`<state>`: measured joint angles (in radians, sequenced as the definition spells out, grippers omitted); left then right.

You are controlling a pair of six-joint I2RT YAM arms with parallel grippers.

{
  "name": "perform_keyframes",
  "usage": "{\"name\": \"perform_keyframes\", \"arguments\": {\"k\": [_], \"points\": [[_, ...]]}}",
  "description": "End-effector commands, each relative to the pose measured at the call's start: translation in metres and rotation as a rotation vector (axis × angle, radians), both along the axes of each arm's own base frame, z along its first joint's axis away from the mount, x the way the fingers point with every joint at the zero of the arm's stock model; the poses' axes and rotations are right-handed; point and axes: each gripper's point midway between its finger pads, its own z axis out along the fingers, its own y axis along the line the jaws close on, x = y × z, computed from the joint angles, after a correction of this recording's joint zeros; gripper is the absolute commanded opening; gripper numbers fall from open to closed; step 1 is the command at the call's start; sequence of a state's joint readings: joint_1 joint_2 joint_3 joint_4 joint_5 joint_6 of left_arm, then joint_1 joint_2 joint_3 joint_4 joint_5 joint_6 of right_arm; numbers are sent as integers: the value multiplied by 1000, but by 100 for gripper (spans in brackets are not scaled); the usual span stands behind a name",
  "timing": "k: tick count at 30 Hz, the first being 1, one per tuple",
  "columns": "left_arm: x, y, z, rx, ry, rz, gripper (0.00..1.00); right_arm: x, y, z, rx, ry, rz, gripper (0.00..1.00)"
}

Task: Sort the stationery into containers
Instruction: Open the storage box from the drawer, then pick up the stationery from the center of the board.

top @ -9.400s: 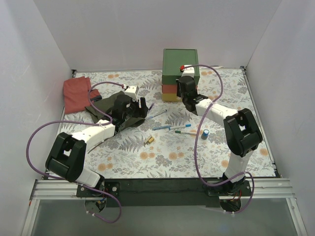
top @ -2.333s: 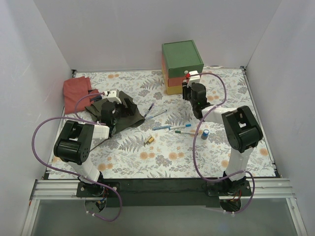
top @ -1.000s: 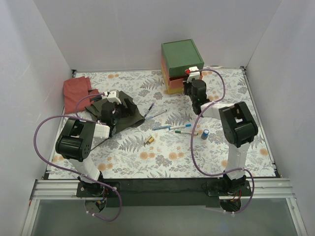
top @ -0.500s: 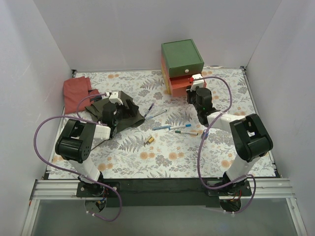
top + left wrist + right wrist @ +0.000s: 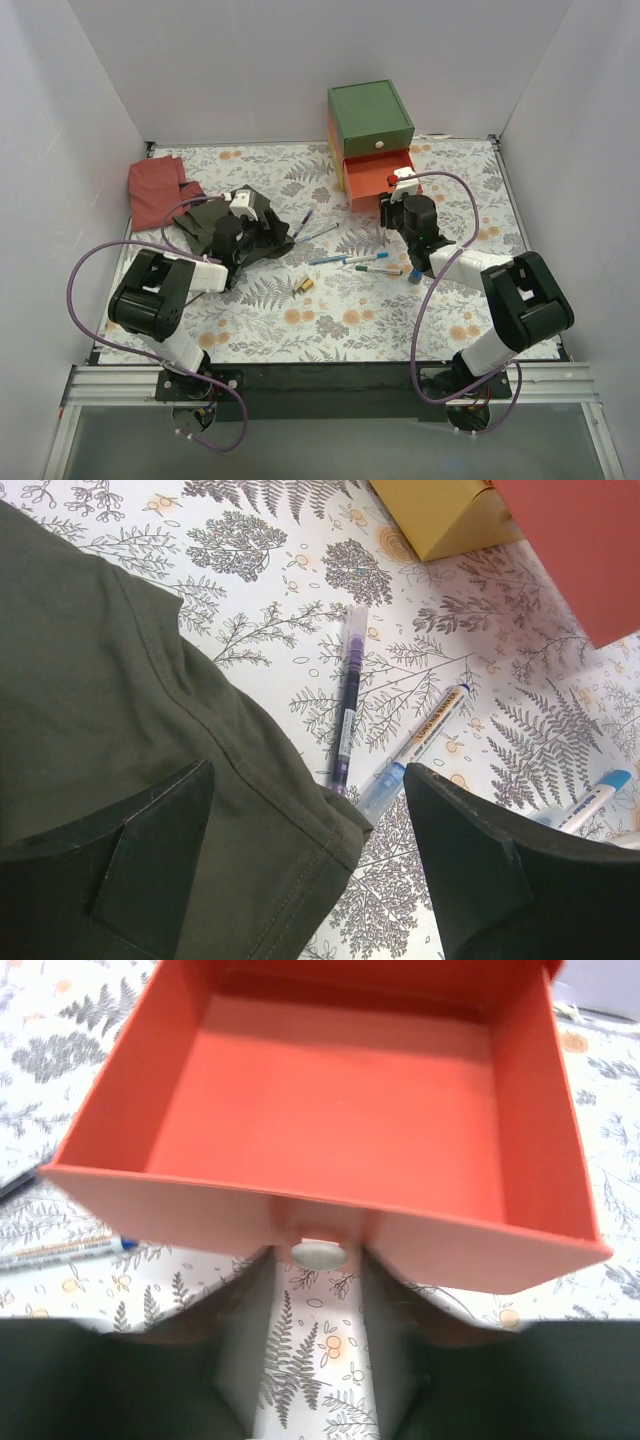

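Note:
The chest (image 5: 370, 115) stands at the back, its red-orange drawer (image 5: 378, 172) pulled out and empty (image 5: 200, 1210). My right gripper (image 5: 397, 198) is at the drawer's front. Its jaws (image 5: 317, 1256) stand either side of the white knob (image 5: 318, 1251) with a thin gap on each side. My left gripper (image 5: 278, 228) hangs wide open (image 5: 310, 770) over the edge of the dark green cloth (image 5: 120, 710). Just beyond it lie a purple pen (image 5: 347, 705) and a white pen with a blue cap (image 5: 420, 745).
More pens (image 5: 368, 257) lie mid-table, with a small blue cylinder (image 5: 414, 274) and a brass piece (image 5: 304, 285). A red cloth (image 5: 155, 190) lies at the far left. The yellow drawer (image 5: 450, 515) is closed. White walls enclose the table.
My right gripper drew back toward the near side, pulling the red-orange drawer out, and its jaws eased slightly apart. The left arm shifted a little to the right.

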<state>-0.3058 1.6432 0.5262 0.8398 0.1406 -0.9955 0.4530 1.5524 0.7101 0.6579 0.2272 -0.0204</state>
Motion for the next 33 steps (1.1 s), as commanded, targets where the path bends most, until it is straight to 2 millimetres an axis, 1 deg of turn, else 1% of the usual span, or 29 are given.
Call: {"name": "perform_keyframes", "arguments": {"k": [1, 2, 3, 4, 5, 6, 7, 8, 9, 10, 11, 12, 13, 14, 15, 16, 17, 18, 20, 21, 22, 23, 24, 25, 27, 29, 33], "points": [[16, -4, 35, 28, -40, 4, 77, -1, 19, 29, 28, -68, 88, 60], [16, -1, 30, 64, -7, 8, 77, -3, 18, 28, -5, -53, 98, 64], [20, 0, 40, 101, -25, 3, 77, -1, 19, 40, 1, -67, 103, 66], [22, 5, 45, 120, -37, 20, 77, -1, 18, 41, -7, -36, 109, 70], [23, 7, 58, 134, -63, 22, 78, -3, 18, 45, -7, -26, 116, 72], [22, 8, 64, 150, -78, 18, 78, -7, 18, 52, -6, -22, 125, 73], [23, 10, 70, 177, -100, 13, 78, -10, 19, 55, -4, -12, 137, 75], [20, 11, 80, 190, -111, 7, 78, -17, 17, 50, -20, 33, 145, 76], [20, 10, 89, 198, -131, -4, 78, -23, 16, 57, -24, 35, 154, 77], [19, 11, 96, 222, -150, -16, 79, -27, 14, 57, -38, 49, 154, 77], [13, 7, 97, 233, -139, -52, 79, -37, 9, 47, -76, 107, 166, 78], [10, 5, 111, 242, -171, -75, 79, -46, 11, 55, -89, 98, 213, 80], [6, 4, 113, 272, -184, -106, 79, -53, 9, 53, -153, 96, 258, 81], [-4, -3, 110, 287, -171, -179, 79, -64, 3, 42, -206, 135, 281, 82], [-11, -4, 116, 298, -191, -212, 79, -76, 7, 48, -220, 126, 352, 87], [-18, -6, 114, 332, -204, -256, 79, -85, 4, 43, -265, 143, 395, 88], [-26, -8, 111, 341, -192, -295, 79, -91, -1, 41, -334, 139, 441, 89], [-32, -7, 112, 351, -201, -304, 79, -105, -10, 34, -364, 195, 465, 91], [-36, -4, 110, 377, -195, -309, 80, -117, -21, 27, -375, 257, 489, 91], [-36, -2, 109, 386, -189, -300, 79, -129, -26, 21, -361, 326, 518, 90], [-35, 1, 111, 392, -191, -286, 80, -133, -35, 14, -355, 372, 515, 88], [-34, 2, 109, 398, -182, -277, 80, -138, -37, 10, -356, 399, 534, 86], [-32, 6, 110, 405, -180, -257, 80, -141, -41, 6, -370, 418, 543, 83], [-30, 6, 111, 403, -178, -248, 80, -144, -44, 1, -377, 436, 542, 83], [-27, 5, 113, 393, -174, -240, 80, -142, -50, -1, -392, 439, 522, 84], [-24, 3, 116, 376, -174, -235, 79, -140, -52, -2, -401, 438, 517, 84], [-22, -1, 118, 351, -163, -243, 79, -141, -49, -5, -412, 433, 552, 84]]}}
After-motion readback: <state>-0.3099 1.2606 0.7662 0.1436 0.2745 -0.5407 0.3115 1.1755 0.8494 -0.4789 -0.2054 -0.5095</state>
